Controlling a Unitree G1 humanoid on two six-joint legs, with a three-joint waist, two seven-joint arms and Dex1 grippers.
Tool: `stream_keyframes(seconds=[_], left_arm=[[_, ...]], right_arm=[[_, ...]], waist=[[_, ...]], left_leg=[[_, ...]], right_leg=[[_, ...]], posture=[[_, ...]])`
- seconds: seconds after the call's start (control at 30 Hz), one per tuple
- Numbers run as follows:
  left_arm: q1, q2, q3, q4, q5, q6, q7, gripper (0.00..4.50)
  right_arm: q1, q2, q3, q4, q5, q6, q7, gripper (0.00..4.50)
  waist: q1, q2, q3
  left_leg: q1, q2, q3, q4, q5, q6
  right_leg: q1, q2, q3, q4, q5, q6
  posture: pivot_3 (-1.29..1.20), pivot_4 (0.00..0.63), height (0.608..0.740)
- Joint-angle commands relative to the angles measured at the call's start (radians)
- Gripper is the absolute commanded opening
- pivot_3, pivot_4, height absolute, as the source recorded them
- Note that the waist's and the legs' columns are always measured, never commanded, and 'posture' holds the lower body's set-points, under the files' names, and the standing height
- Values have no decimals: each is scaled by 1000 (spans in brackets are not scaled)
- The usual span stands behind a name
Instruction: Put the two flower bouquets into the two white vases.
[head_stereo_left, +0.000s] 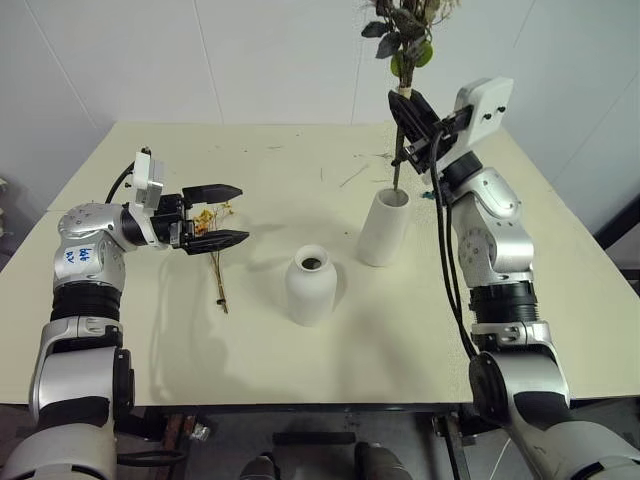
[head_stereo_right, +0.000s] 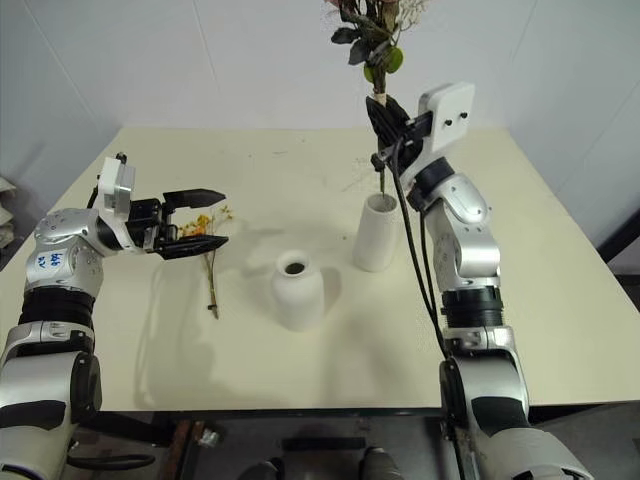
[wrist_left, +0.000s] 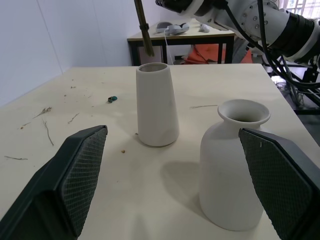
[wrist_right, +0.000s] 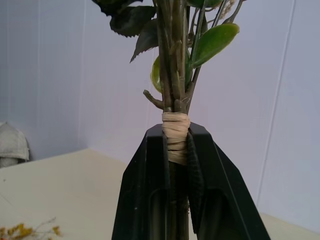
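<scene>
Above the tall vase (head_stereo_left: 384, 228) rim, right fingers (head_stereo_left: 418, 118) clench the large bouquet (head_stereo_left: 401, 60) stems; left fingers (head_stereo_left: 214, 190) spread beside the small bouquet (head_stereo_left: 214, 250).

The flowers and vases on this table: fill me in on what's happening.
The right gripper is shut on the large bouquet, holding it upright with its stem end just above the tall vase. The left gripper hangs open above the small bouquet, which lies on the table. The round vase stands empty.
</scene>
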Motion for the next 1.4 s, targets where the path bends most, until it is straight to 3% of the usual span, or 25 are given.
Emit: stream_keyframes(seconds=[0.03, 0.37, 0.97, 1.4], left_arm=[[2, 17, 15, -54, -17, 5, -19, 4500], [36, 23, 33, -97, -23, 22, 1, 4500], [48, 2, 35, -115, -20, 21, 29, 4500], [42, -24, 34, -111, -15, -4, 60, 4500]], right_arm=[[-28, 4, -12, 54, -17, -84, 22, 116], [-8, 0, -14, 168, -40, -152, 52, 116], [159, 49, 10, 37, -49, -99, 34, 116], [336, -61, 40, -382, -1, 176, 85, 4474]], waist=[[0, 0, 0], [-4, 0, 0], [-1, 0, 0], [5, 0, 0]], left_leg=[[0, 0, 0, 0, 0, 0], [0, 0, 0, 0, 0, 0], [0, 0, 0, 0, 0, 0], [0, 0, 0, 0, 0, 0]], right_leg=[[0, 0, 0, 0, 0, 0], [0, 0, 0, 1, 0, 0], [0, 0, 0, 1, 0, 0], [0, 0, 0, 1, -1, 0]], posture=[[0, 150, 740], [0, 150, 740], [0, 150, 740], [0, 150, 740]])
